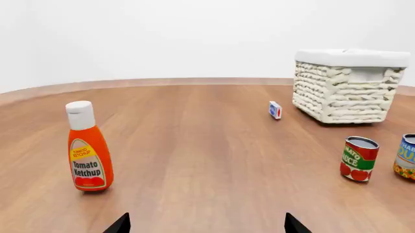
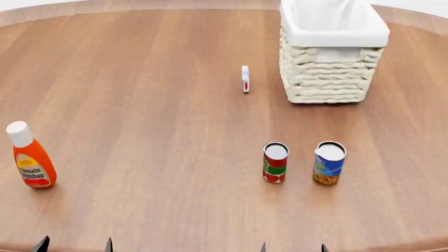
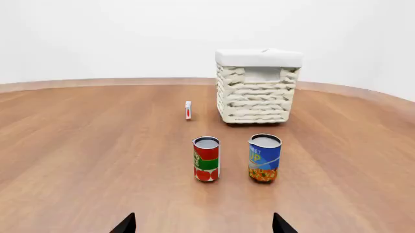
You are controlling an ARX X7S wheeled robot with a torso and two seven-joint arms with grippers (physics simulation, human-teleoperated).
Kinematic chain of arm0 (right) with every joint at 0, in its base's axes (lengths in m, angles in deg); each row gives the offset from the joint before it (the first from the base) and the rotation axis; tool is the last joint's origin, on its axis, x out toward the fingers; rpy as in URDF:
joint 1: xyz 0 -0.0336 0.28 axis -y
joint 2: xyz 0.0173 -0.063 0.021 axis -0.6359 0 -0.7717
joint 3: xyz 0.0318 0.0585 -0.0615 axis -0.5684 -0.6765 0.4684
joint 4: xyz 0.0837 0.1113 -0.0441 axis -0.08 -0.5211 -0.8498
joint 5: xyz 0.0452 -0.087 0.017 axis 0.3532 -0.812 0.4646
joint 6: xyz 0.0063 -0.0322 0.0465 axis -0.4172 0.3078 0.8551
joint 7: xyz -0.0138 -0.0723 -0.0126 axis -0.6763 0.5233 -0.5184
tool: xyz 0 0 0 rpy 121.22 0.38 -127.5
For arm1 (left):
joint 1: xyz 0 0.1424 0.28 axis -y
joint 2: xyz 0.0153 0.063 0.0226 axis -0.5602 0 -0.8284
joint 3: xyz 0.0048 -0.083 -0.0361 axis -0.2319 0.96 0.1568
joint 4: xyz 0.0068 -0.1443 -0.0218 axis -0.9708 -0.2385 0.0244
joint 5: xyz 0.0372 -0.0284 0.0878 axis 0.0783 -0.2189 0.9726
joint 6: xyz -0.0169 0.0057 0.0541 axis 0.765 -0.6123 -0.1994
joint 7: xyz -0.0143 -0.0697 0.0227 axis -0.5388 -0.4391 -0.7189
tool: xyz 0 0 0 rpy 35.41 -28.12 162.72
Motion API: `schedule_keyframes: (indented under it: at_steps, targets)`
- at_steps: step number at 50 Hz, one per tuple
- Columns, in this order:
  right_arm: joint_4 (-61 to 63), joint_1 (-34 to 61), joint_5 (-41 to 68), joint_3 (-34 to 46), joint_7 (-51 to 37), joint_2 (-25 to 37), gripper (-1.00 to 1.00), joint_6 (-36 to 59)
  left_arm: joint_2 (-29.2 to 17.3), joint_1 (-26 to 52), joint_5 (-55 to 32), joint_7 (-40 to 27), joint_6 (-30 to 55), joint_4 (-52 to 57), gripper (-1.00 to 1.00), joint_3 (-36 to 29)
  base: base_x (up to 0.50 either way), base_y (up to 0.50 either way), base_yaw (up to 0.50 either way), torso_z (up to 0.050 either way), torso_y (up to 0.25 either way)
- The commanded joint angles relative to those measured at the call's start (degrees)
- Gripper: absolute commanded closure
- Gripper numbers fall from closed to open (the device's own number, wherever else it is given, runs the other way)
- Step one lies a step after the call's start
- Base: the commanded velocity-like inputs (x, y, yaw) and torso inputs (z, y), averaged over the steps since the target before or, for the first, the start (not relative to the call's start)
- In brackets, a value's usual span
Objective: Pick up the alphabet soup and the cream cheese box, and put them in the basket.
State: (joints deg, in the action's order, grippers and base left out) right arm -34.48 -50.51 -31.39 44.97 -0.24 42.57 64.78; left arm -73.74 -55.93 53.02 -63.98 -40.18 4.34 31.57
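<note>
The right gripper (image 2: 292,248) sits at the near edge of the table (image 2: 154,105), and only its two dark finger tips show. They are wide apart with nothing between them. The left gripper (image 2: 74,244) sits at the near edge too, further left. Its tips are also apart and hold nothing.

Just beyond the right gripper stand two cans, side by side but not touching. The alphabet soup (image 2: 329,162) is the right one, blue and yellow. The red-and-green can (image 2: 275,162) is just left of it. Nothing lies between the right gripper and the cans.

Farther back on the right stands the basket (image 2: 329,73), upright and open at the top. The cream cheese box (image 2: 245,79) stands on its thin edge just left of the basket, not touching it.

A ketchup bottle (image 2: 30,157) stands alone on the far left, near the left gripper and well apart from everything else.

The head view looks down into the basket and shows its white cloth. The right wrist view shows the cans from the side but not the bottle. The left wrist view shows the bottle's label, and the soup can is cut off at the edge.

There are two cans, one box, one basket, one bottle.
</note>
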Motion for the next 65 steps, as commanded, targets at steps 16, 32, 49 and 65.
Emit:
schedule_keyframes:
  at_steps: [16,32,49,65]
  targets:
    - [9.0,-0.9,2.2,6.3,-6.7,5.3,-1.00,5.0,-4.7,-0.6,-3.3,-4.8,-0.2,6.3,-1.00,-3.6,0.00,0.00,0.00,0.000,0.000]
    - [49.5,-1.7,-4.9,6.9,-8.0,9.3,-1.00,20.1,-8.4,-2.9,-6.4,-7.0,7.1,40.2,-1.00,-0.9,0.00,0.00,0.00,0.000,0.000]
    - [56.2,-1.9,-6.3,9.0,-7.4,11.7,-1.00,18.5,-10.1,-2.5,-10.2,-8.5,8.4,47.6,-1.00,1.6,0.00,0.00,0.00,0.000,0.000]
    - [55.3,-1.8,-5.8,10.0,-7.7,12.7,-1.00,20.2,-10.6,-2.5,-9.5,-9.0,7.2,46.0,-1.00,0.1,0.03,0.00,0.00,0.000,0.000]
